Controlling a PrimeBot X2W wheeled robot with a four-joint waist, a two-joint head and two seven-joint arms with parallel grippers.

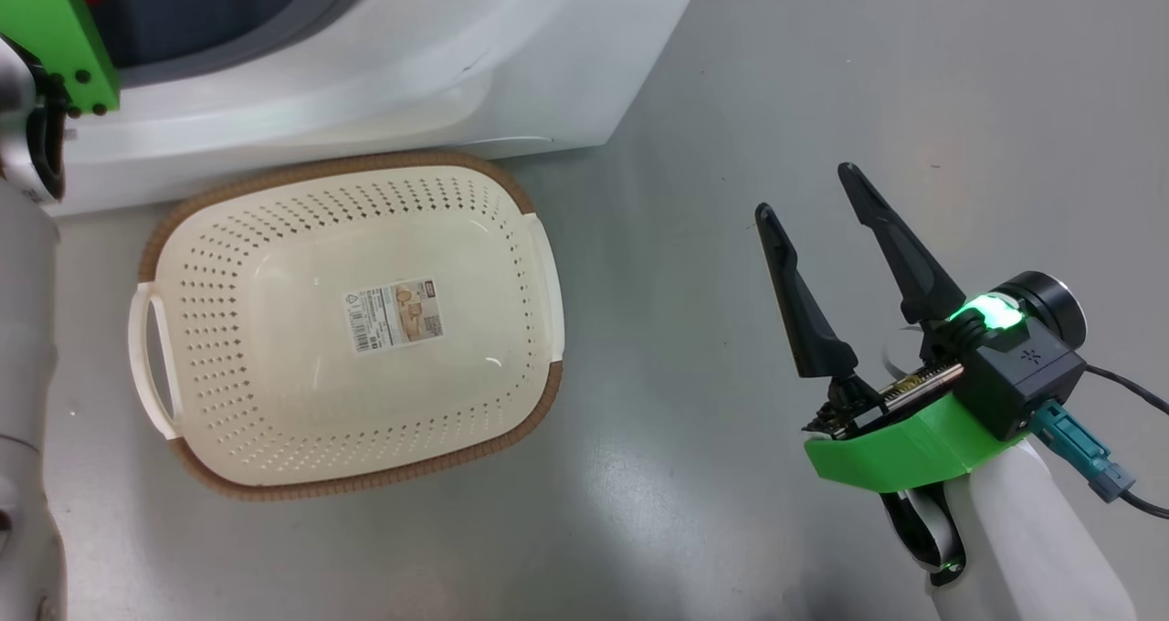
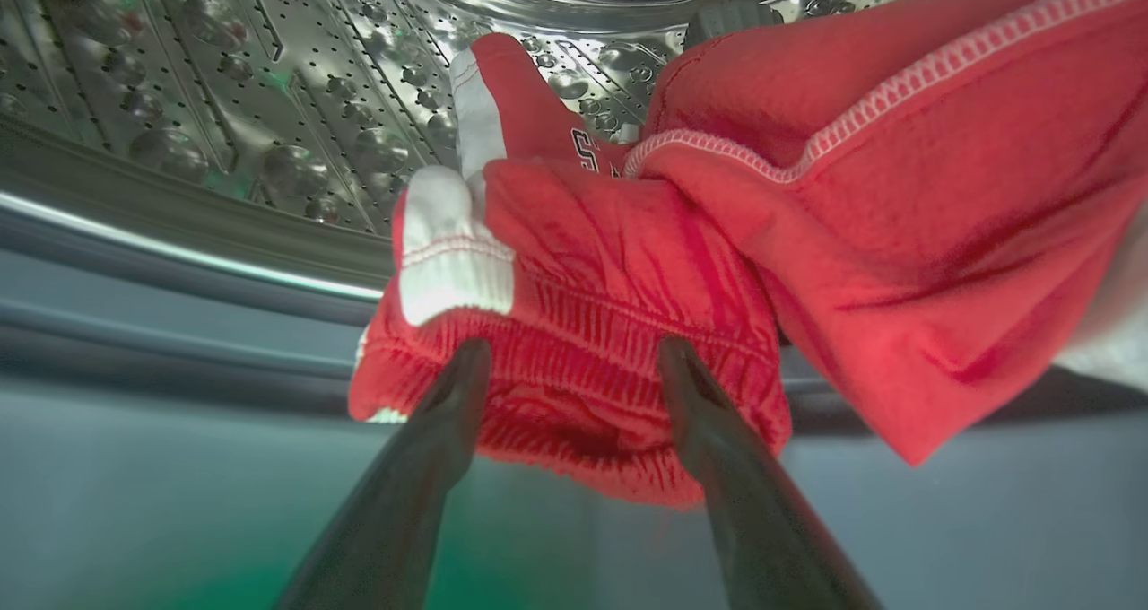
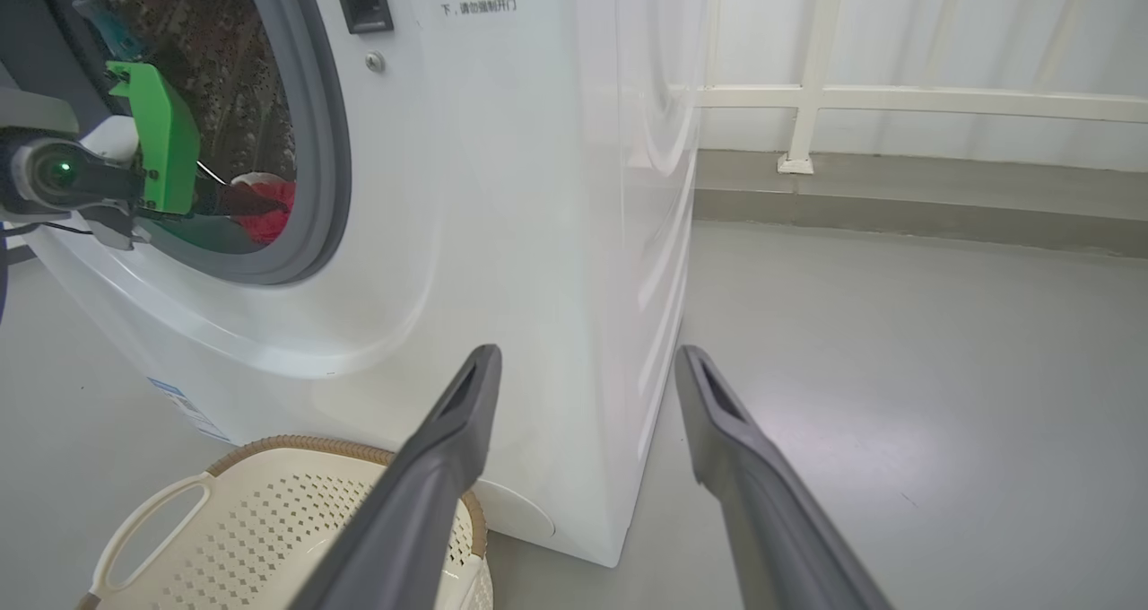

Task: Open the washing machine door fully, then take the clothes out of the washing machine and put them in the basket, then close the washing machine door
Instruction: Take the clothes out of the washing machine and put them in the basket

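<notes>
Clothes: red bundle at the drum mouth, inside the washer. Left hand wide, fingers straddling the elastic hem, nothing gripped. Basket empty on the floor, at the washer's foot. Right hand wide, idle. Step: removal. Next, judged: close on fabric, lift clear of the seal.

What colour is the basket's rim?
Brown on the basket; the head view shows it best.

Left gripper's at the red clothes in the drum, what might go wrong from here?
The open left gripper faces only the gathered hem of the soft red fabric clothes, so it may pinch one garment and leave the other. Pulled fabric might snag on the grey rubber door ring.
</notes>
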